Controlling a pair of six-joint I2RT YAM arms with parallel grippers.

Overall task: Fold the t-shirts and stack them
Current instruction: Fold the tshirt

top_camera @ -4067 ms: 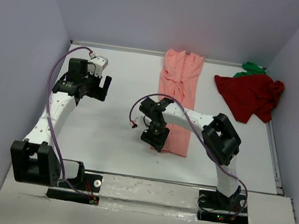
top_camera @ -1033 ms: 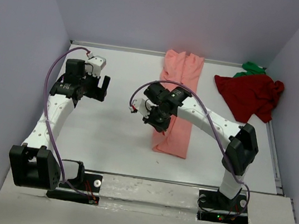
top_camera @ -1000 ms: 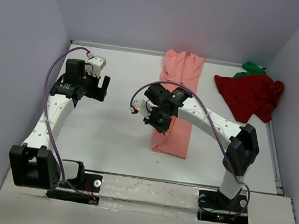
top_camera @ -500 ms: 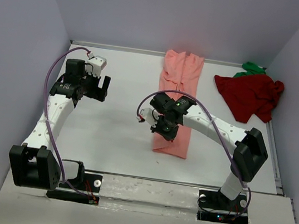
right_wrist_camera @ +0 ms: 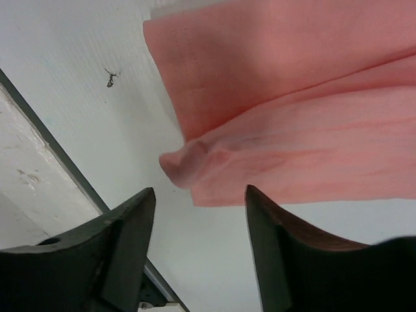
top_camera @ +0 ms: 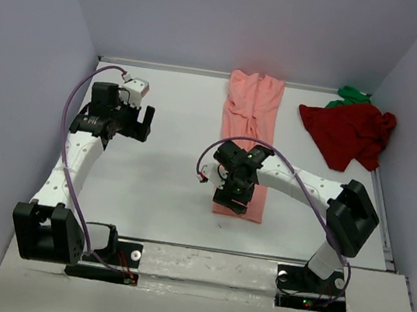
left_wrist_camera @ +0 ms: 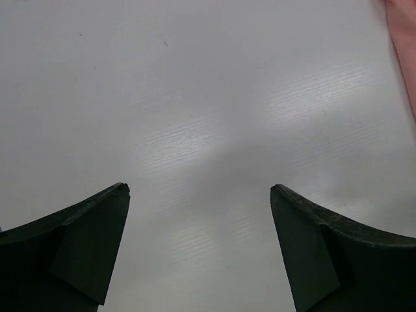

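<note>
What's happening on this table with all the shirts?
Two robot arms are folding t-shirts. The right hand hovers open over the near end of a pink shirt, folded into a long strip, gripping nothing. The left hand hangs open above bare table. A dark red shirt and a green shirt lie crumpled in the far right corner.

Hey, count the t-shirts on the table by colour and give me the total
Salmon-pink t-shirt: 1
Dark red t-shirt: 1
Green t-shirt, only a small crumple showing behind the red one: 1
Total: 3
</note>
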